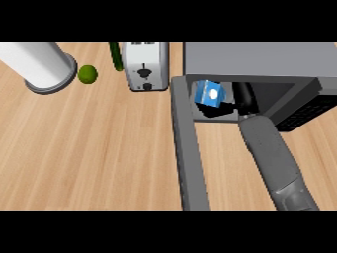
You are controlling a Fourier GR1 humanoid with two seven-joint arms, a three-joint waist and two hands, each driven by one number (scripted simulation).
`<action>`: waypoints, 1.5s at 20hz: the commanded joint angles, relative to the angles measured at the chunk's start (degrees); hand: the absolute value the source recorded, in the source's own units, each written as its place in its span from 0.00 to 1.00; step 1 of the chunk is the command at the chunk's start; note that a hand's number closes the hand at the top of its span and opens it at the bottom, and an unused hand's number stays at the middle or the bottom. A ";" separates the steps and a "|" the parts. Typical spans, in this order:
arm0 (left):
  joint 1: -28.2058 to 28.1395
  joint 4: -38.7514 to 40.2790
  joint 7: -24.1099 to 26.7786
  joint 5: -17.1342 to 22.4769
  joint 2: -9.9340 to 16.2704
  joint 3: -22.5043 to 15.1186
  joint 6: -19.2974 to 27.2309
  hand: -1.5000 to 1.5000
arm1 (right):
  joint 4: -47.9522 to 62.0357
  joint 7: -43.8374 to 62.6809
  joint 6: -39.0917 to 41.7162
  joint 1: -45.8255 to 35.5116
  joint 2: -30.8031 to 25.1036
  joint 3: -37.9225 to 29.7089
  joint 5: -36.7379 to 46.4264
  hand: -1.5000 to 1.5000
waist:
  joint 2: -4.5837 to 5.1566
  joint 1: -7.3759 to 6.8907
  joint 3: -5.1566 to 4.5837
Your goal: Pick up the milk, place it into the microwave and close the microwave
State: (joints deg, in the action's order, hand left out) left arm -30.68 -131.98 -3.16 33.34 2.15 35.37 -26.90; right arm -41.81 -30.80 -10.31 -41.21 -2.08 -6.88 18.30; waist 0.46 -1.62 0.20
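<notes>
I am seeing the milk [209,93], a blue carton with a white round patch, sitting tilted just inside the open mouth of the microwave [273,59], at the left of the cavity. The right hand [233,105] is reaching into the cavity beside and below the carton; its dark fingers are lying against the carton's lower right side, but I cannot tell whether they are curling round it or only touching it, since black hand and dark interior are blending together. The grey forearm is running from the lower edge up into the opening and is covering part of the cavity floor.

The microwave door [188,148] is standing fully open, stretching toward me as a long grey slab left of the forearm. The microwave's top and right side are being cut off by the upper band and the view's right edge. I am not seeing the left hand anywhere.

Further left on the wooden counter [76,148], a toaster [145,66] is standing just beside the microwave, with a dark green long vegetable [115,57] at its left side, a lime [88,73], and a tall white cylinder [39,64] on a grey base, all well apart from the hand.
</notes>
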 commanded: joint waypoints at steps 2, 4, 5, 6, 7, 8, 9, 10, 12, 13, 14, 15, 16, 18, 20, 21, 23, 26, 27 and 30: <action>0.09 1.71 1.29 0.02 -0.01 0.24 -3.03 0.00 | 12.08 1.64 -7.95 -10.86 0.01 -1.15 4.03 1.00 | 0.37 -1.55 -0.18; 0.55 -2.25 -1.80 1.37 0.02 -0.25 -0.14 0.00 | 16.22 -0.32 -11.18 -11.72 -0.15 -1.64 5.12 1.00 | 0.52 -1.58 -0.12; 1.92 -1.79 -1.78 0.41 0.29 -0.96 0.15 0.00 | 18.00 0.29 -10.19 -14.37 -2.24 -3.87 3.59 1.00 | 0.90 -2.05 -0.10; 2.69 0.65 -1.14 0.19 0.69 -0.48 -0.39 0.00 | 19.49 0.13 -10.81 -15.12 -2.43 -3.95 3.94 1.00 | 0.75 -1.71 -0.13; 3.72 1.76 -0.81 -0.38 1.12 -0.66 -0.52 0.00 | 20.50 -0.75 -11.85 -15.91 -2.85 -3.88 4.57 1.00 | 1.05 -2.18 -0.13; 3.43 0.31 -1.71 1.28 1.35 0.16 0.38 0.00 | 21.40 -0.88 -12.17 -16.43 -3.30 -4.77 3.99 1.00 | 0.74 -1.82 -0.12; 1.33 0.53 0.15 0.47 -1.00 -1.70 -3.08 0.00 | 22.91 -3.99 -12.83 -14.70 -3.60 -5.25 3.87 1.00 | 0.98 -2.62 -0.11; 3.68 1.17 -1.06 0.57 1.23 -0.17 -0.74 0.00 | 23.41 -3.55 -13.17 -16.63 -3.79 -6.04 3.34 1.00 | 0.95 -2.15 -0.10; 2.51 1.50 0.10 -0.26 0.08 -0.73 -2.45 0.00 | 24.96 -3.02 -16.02 -17.29 -5.21 -6.03 4.43 1.00 | 1.54 -3.78 -0.11; 3.82 2.25 0.00 -0.83 0.22 -1.16 -1.85 0.00 | 25.53 -2.48 -15.23 -18.49 -7.16 -6.45 4.31 1.00 | 1.82 -3.75 -0.10; 3.86 1.96 -0.59 -0.74 -0.21 -1.79 -1.47 0.00 | 25.37 -2.92 -19.04 -18.53 -6.66 -6.57 4.75 1.00 | 1.64 -3.42 -0.10; 4.36 2.00 -0.39 0.10 1.67 0.07 -1.39 0.00 | 25.57 -3.53 -19.80 -18.93 -7.36 -7.03 4.55 1.00 | 1.78 -3.94 -0.07; 4.36 1.83 -0.48 -0.93 0.30 -1.10 -1.10 0.00 | 25.76 -5.80 -24.09 -17.29 -5.78 -6.51 5.50 1.00 | 1.81 -3.74 -0.07; 4.38 1.53 -0.41 -1.15 0.14 -1.92 -1.84 0.00 | 27.10 -5.13 -25.49 -19.11 -7.60 -5.72 7.00 1.00 | 2.19 -4.70 -0.07; 4.96 2.92 -0.10 -1.08 0.80 -1.42 -2.15 0.00 | 28.36 -5.57 -26.88 -19.70 -8.10 -5.42 7.70 1.00 | 2.30 -5.05 -0.09; 4.51 2.57 -0.58 -0.93 0.40 -2.09 -2.34 0.00 | 29.18 -5.46 -27.30 -20.17 -8.54 -4.87 8.48 1.00 | 2.45 -5.54 -0.08; 6.06 2.37 -1.66 -1.56 1.11 -2.57 -1.11 0.00 | 29.94 -6.12 -27.65 -20.58 -10.18 -4.95 8.76 1.00 | 2.83 -5.32 -0.01; 7.16 4.50 -1.46 -1.83 1.95 -2.82 -1.87 0.00 | 32.88 -5.60 -30.48 -19.56 -10.16 -3.53 10.87 1.00 | 3.16 -5.56 -0.06; 7.35 2.95 -2.08 -2.13 1.22 -3.71 -1.02 0.00 | 32.49 -4.79 -30.99 -20.25 -11.61 -5.02 9.61 1.00 | 3.27 -5.49 0.04; 8.16 3.90 -1.40 -2.93 2.10 -2.82 -1.20 0.00 | 34.62 -0.83 -37.89 -19.50 -12.98 -4.61 11.06 0.00 | 3.80 -6.19 -0.01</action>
State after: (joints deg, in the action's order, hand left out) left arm -23.49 -128.40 -4.36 31.35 3.86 32.73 -28.46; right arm -9.32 -35.49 -42.30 -60.29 -12.61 -10.86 28.82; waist 3.52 -7.34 0.25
